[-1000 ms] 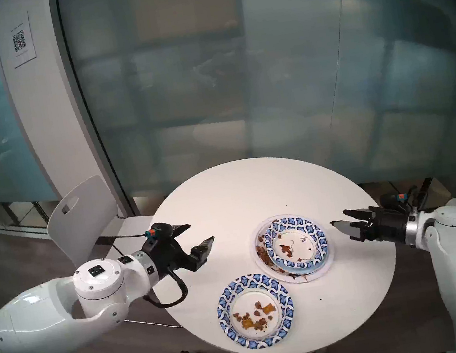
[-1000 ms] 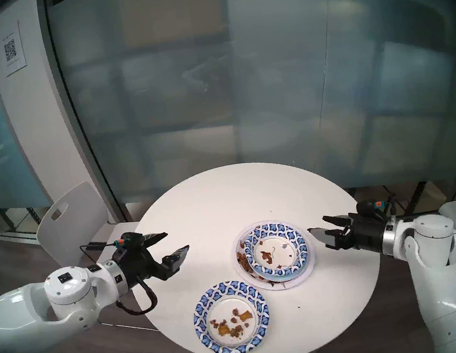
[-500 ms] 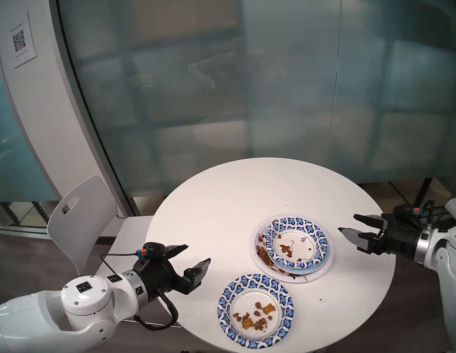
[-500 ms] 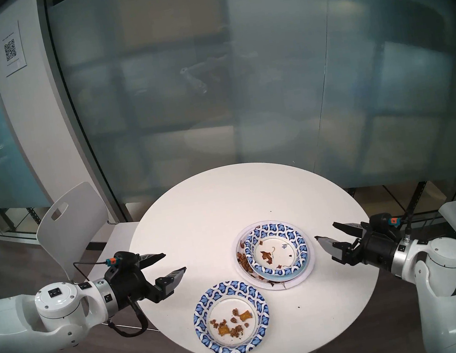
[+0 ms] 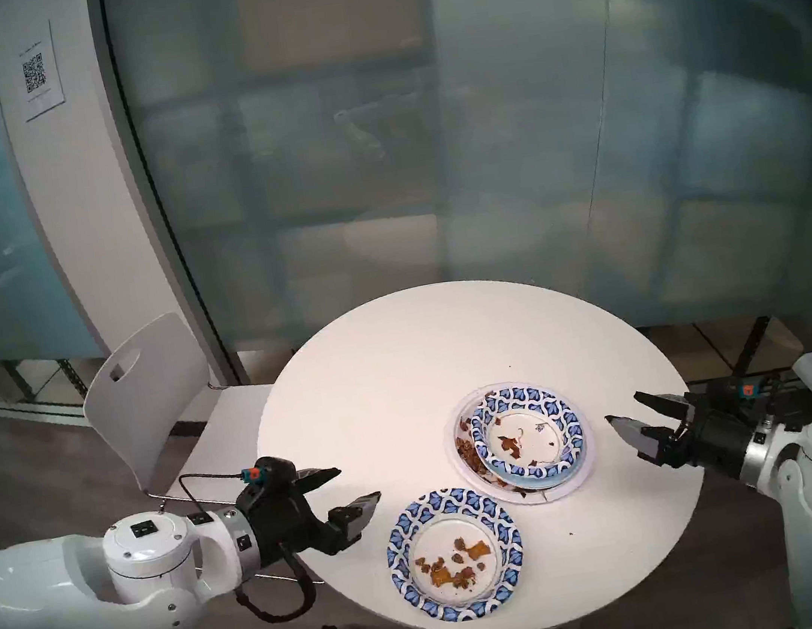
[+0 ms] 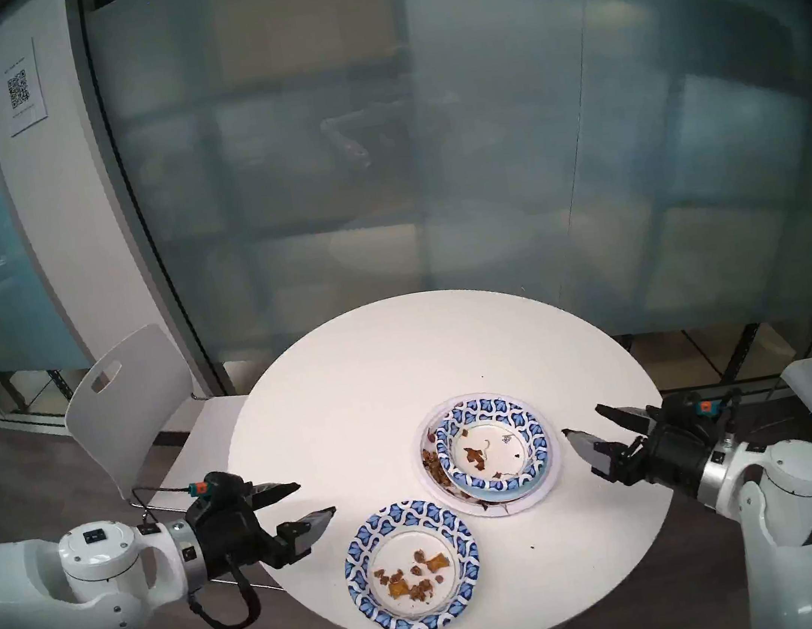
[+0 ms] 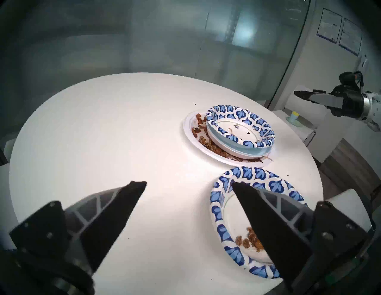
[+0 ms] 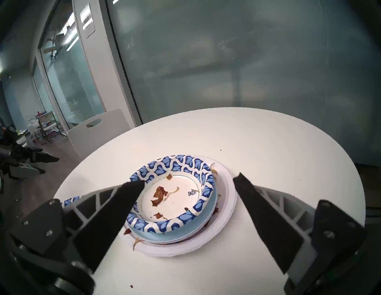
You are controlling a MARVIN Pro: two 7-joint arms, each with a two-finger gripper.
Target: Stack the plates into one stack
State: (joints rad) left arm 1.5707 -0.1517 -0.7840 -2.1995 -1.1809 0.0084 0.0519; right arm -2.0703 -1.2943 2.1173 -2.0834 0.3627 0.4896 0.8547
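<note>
Both arms pulled back; left gripper [image 5: 358, 481] and right gripper [image 5: 621, 407] agape, empty; patterned paper plate [image 5: 455, 554] unstacked.

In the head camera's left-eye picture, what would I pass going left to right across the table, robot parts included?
Left gripper with open jaws → lone blue-patterned plate holding crumbs → stack of plates, blue-patterned on top → right gripper, jaws open too.

Pale plate [image 8: 214, 208] partly hidden beneath light blue plate [image 8: 175, 234] in stack
</note>
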